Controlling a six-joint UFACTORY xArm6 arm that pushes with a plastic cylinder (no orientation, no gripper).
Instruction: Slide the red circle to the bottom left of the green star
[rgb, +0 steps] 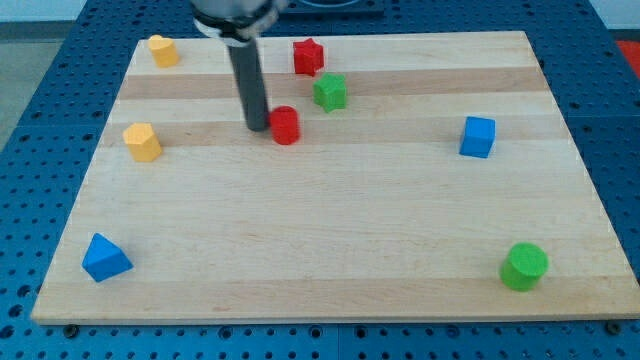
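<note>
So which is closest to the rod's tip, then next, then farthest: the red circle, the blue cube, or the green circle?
From my tip:
1. Red circle block, right beside it on the view's right.
2. Blue cube block, far to the view's right.
3. Green circle block, bottom right corner.

Our tip rests just left of the red circle, apparently touching it. The green star lies up-right of the circle; a red star sits above.
</note>
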